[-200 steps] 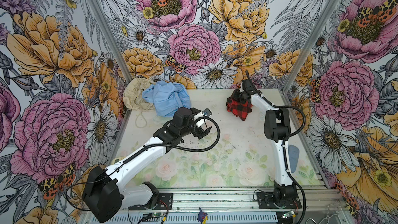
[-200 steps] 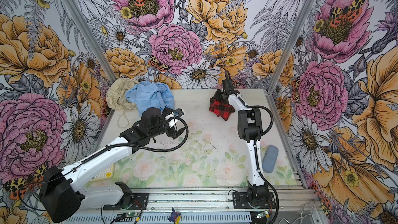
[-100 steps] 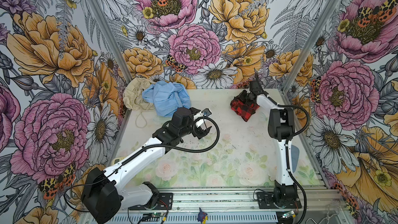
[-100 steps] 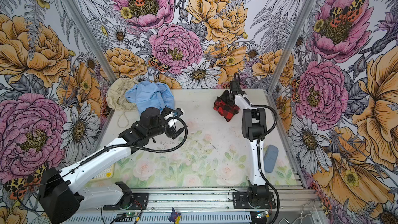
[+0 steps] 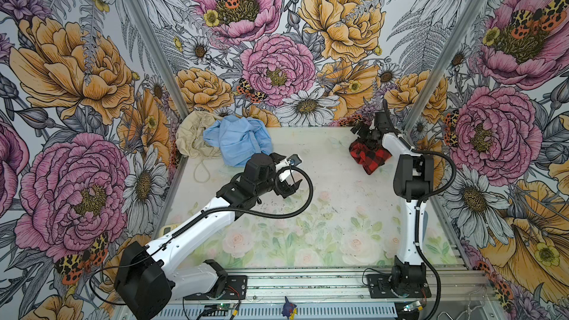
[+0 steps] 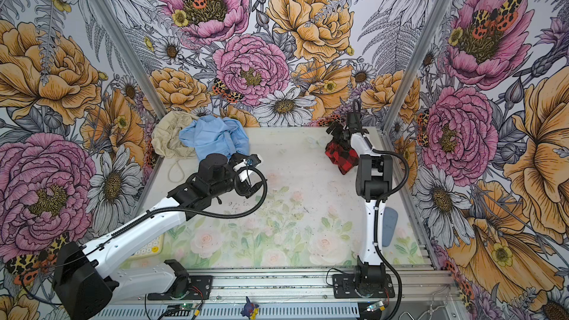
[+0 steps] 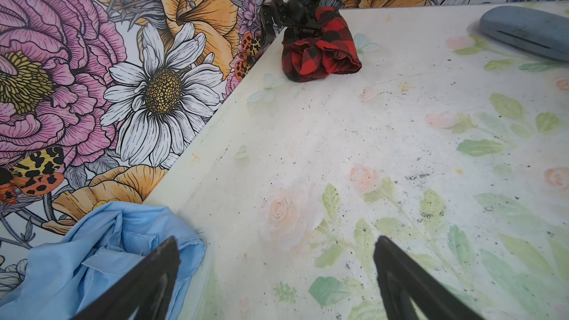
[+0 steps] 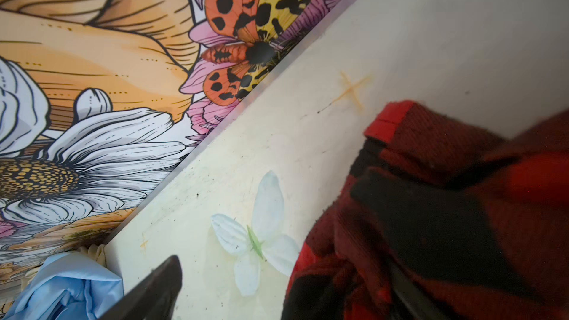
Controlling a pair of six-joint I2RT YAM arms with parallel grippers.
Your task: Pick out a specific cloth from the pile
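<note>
Cloth (image 5: 368, 156) in red-and-black check, the one to be singled out, lies bunched in the far right corner of the table (image 5: 323, 180), well apart from the pile (image 5: 221, 144). Nearest the onlooker, a metal rail (image 5: 308, 281) runs along the front; a blue-grey case (image 6: 389, 226) rests flat by the table's right edge; at mid-table the left gripper (image 7: 275, 241) hovers with jaws spread wide and nothing between them, one finger (image 7: 160, 260) just beside the hem of the blue shirt (image 7: 92, 257); further back, that shirt overlaps a beige garment (image 5: 191, 136) whose drawstring (image 5: 201, 172) loops onto the table, the two heaped in the far left corner; farthest of all, the right gripper (image 5: 365, 133) sits on top of the checked bundle by the flowered wall (image 5: 277, 66), its jaws standing wide in the wrist view and pinching no fabric, though flannel crowds against one finger and hides its tip. Judged from this, the sorting looks all but done and the step in hand is the getaway; it would go best as a straight lift with the jaws held wide, so that no fold rides up on the hidden finger; a sideways pull risks dragging the soft bundle toward the middle; the left gripper does best to hold off from the shirt, leaving the heap undisturbed.
</note>
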